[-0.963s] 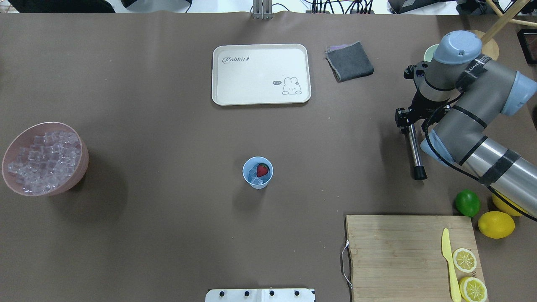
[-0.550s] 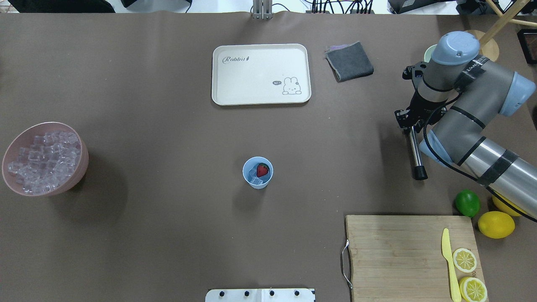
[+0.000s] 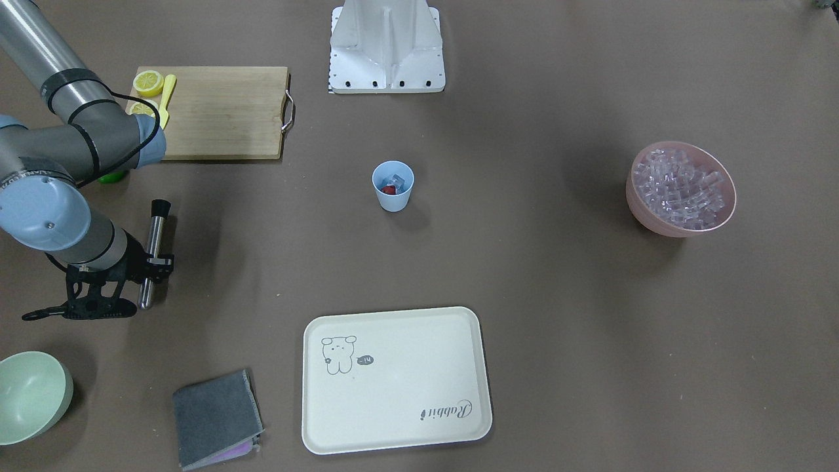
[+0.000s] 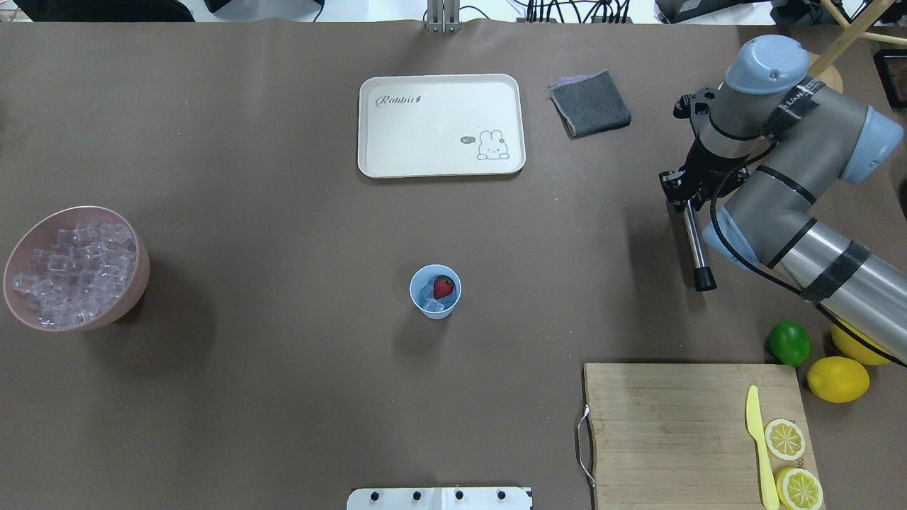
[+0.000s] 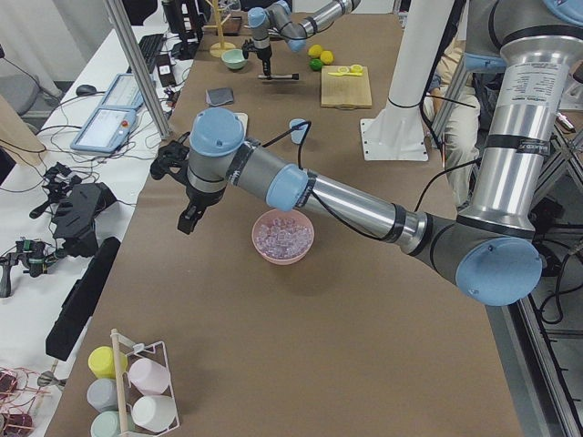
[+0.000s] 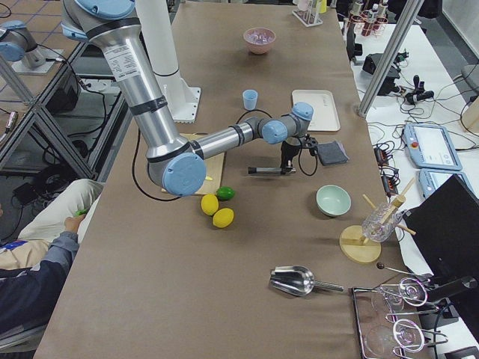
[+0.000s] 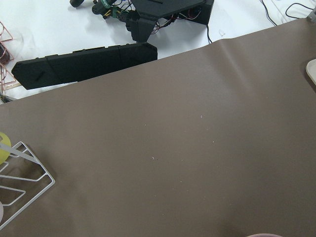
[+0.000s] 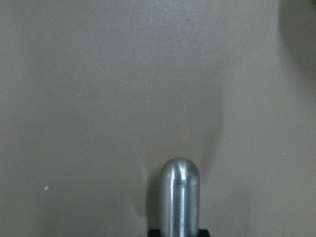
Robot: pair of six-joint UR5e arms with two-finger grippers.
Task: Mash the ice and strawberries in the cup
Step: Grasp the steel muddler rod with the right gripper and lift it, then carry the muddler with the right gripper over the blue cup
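Note:
The light blue cup point(image 4: 435, 292) stands upright mid-table and also shows in the front-facing view point(image 3: 393, 187). In it lie the red strawberry point(image 4: 443, 287) and a few clear ice cubes point(image 4: 429, 302). My right gripper point(image 4: 686, 202) is far to the cup's right. It is shut around the middle of a steel muddler point(image 4: 698, 244) with a black tip, held level just above the table point(image 3: 154, 236). My left gripper point(image 5: 187, 223) shows only in the exterior left view, above the table's left end. I cannot tell whether it is open or shut.
A pink bowl point(image 4: 138, 273) full of ice stands at the left edge. A cream tray point(image 4: 439, 127) and a grey cloth point(image 4: 590, 104) lie at the back. A cutting board point(image 4: 673, 425) with a yellow knife and lemon halves, a lime point(image 4: 789, 342) and lemons point(image 4: 837, 379) are at the front right.
My right arm has moved toward the far side of the table and slightly left, carrying the muddler with it. The cup and its contents have not moved.

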